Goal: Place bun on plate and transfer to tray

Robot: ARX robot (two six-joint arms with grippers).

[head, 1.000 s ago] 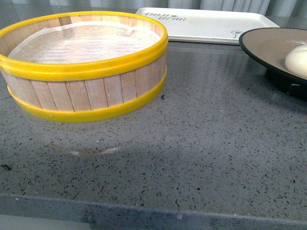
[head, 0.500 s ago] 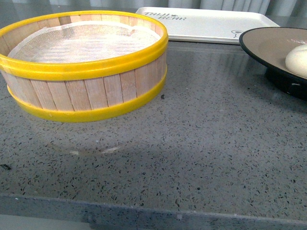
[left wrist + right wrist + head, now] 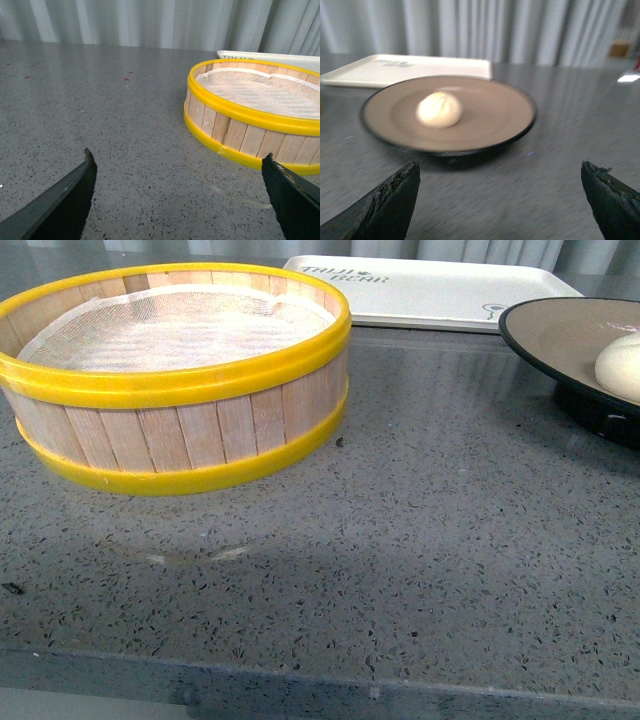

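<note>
So the bun (image 3: 620,367) is sitting on the plate (image 3: 556,330), way over at the right edge of the front frame, where both get cut off by the border. The right wrist view is a bit blurry, but it shows the bun upright on the tan face, slightly off centre.

The cream tray (image 3: 430,290) lies flat at the top middle of the front frame, behind the plate, with its dark lettering near the far left corner. The plate's black rim overlaps the tray's right corner in that view, and I can't tell whether they actually touch.

The big thing around is the wooden steamer basket (image 3: 175,380) with yellow bands, filling the upper left of the front frame. It has a white mesh liner (image 3: 170,330) inside. It stands just in front of the tray's left end and well apart from the plate.

The right gripper (image 3: 499,165) is spread wide and holding nothing, low over the bench (image 3: 400,560), facing the plate with only bare surface between them. The left gripper (image 3: 178,155) is also wide and empty, with the basket off to one side of it.

The bench is grey speckled stone, a little glossy, with a small dark crumb (image 3: 12,588) at the lower left of the front frame. A pleated grey curtain (image 3: 150,22) runs along the back.
</note>
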